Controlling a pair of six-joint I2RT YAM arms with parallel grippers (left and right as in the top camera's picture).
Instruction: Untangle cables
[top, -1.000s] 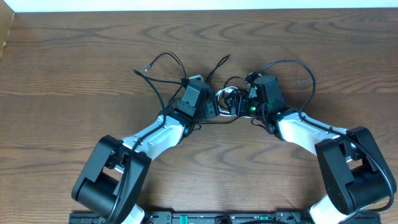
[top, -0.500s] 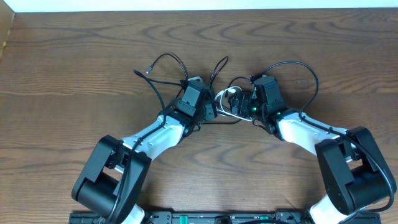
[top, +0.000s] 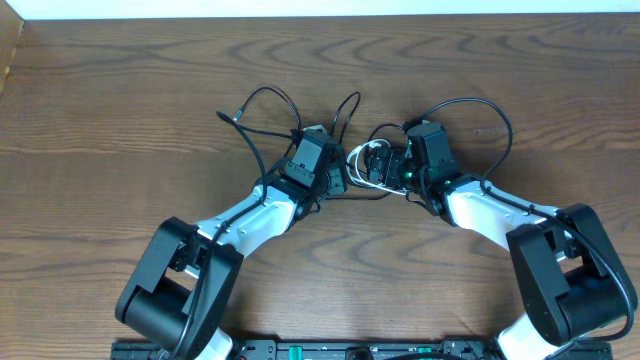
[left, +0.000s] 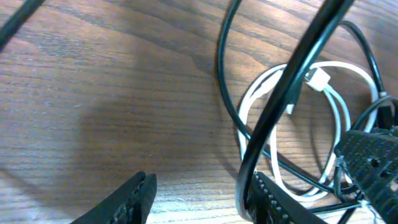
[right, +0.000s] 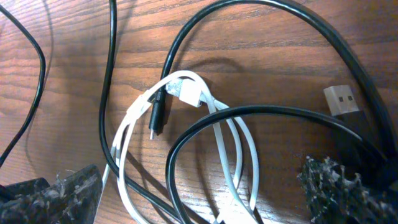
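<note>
The white cable (top: 360, 162) lies coiled on the table between both grippers, and the black cable (top: 480, 103) loops through it and spreads out to both sides. My left gripper (left: 199, 202) is open. The black cable (left: 292, 74) rests against the inner face of its right finger (left: 273, 199), beside the white coil (left: 244, 124). My right gripper (right: 199, 193) stands wide open over the tangle. White loops (right: 193, 90) and a black loop (right: 249, 112) lie between its fingers, touching neither. A USB plug (right: 341, 99) lies near the right finger.
The wooden table (top: 120, 90) carries only the cables and the two arms. The left gripper (top: 338, 178) and the right gripper (top: 388, 168) face each other closely over the coil. A black cable end (top: 235, 115) reaches toward the far left.
The right gripper's jaws have spread wider and backed slightly to the right. The left jaws have narrowed a little. The black cable end at the top centre drifted left.
</note>
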